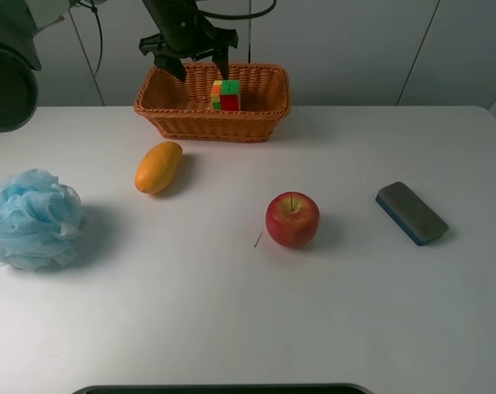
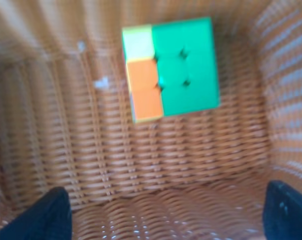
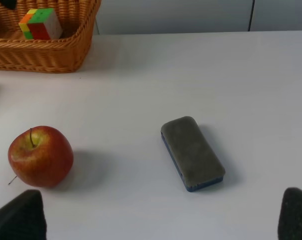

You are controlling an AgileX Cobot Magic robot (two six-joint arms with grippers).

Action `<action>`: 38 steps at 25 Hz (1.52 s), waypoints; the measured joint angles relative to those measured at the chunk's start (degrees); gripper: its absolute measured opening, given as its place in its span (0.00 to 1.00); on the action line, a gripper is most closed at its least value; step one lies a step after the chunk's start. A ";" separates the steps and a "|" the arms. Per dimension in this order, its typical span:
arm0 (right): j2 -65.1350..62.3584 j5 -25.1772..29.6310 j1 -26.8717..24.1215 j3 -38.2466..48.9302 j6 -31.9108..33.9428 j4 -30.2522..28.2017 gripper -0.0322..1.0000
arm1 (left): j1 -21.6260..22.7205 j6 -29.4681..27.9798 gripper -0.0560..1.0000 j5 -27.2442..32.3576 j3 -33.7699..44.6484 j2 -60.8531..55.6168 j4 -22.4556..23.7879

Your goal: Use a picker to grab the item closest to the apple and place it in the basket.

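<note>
A red apple (image 1: 292, 219) sits near the table's middle; it also shows in the right wrist view (image 3: 40, 156). A multicoloured cube (image 1: 225, 95) rests inside the wicker basket (image 1: 213, 123) at the back. My left gripper (image 1: 199, 64) hovers just above the basket, open and empty. In the left wrist view the cube (image 2: 171, 67) lies free on the basket floor (image 2: 51, 125), beyond the spread fingertips (image 2: 41, 215). My right gripper (image 3: 156, 215) is open and empty, well above the table in front of the apple and a grey-and-blue eraser (image 3: 192, 152). It is out of the exterior view.
The eraser (image 1: 411, 213) lies right of the apple. An orange mango (image 1: 158, 167) lies in front of the basket's left end. A blue bath puff (image 1: 30, 218) sits at the left edge. The basket and cube also show in the right wrist view (image 3: 41, 55).
</note>
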 joint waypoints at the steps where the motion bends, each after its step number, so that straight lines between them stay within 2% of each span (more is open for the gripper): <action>1: 0.00 0.00 0.00 0.00 0.00 0.00 0.71 | 0.00 0.45 0.75 0.00 0.00 -1.75 0.10; 5: 0.00 0.00 0.00 0.00 0.00 0.00 0.71 | 0.00 1.08 0.75 0.24 0.38 -8.77 0.47; 8: 0.00 0.00 0.00 0.00 0.00 0.00 0.71 | 0.00 1.88 0.75 0.13 5.34 -15.49 0.56; 10: 0.00 0.00 0.00 0.00 0.00 0.00 0.71 | 0.00 1.99 0.75 0.13 11.69 -21.24 0.73; 13: 0.00 0.00 0.00 0.00 0.00 0.00 0.71 | 0.00 2.89 0.75 0.29 25.34 -30.28 1.01; 20: 0.00 0.00 0.00 0.00 0.00 0.00 0.71 | 0.00 9.99 0.75 0.51 56.42 -54.16 1.22; 24: 0.00 0.00 0.00 0.00 0.00 0.00 0.71 | 0.00 12.53 0.75 0.51 71.38 -67.43 1.34; 29: 0.00 0.00 0.00 0.00 0.00 0.00 0.71 | 0.00 15.42 0.75 0.62 86.48 -82.48 1.33; 35: 0.00 0.00 0.00 0.00 0.00 0.00 0.71 | 0.04 17.26 0.75 0.31 100.35 -100.04 0.94; 38: 0.00 0.00 0.00 0.00 0.00 0.00 0.71 | 3.37 17.37 0.75 -2.98 106.81 -108.68 0.38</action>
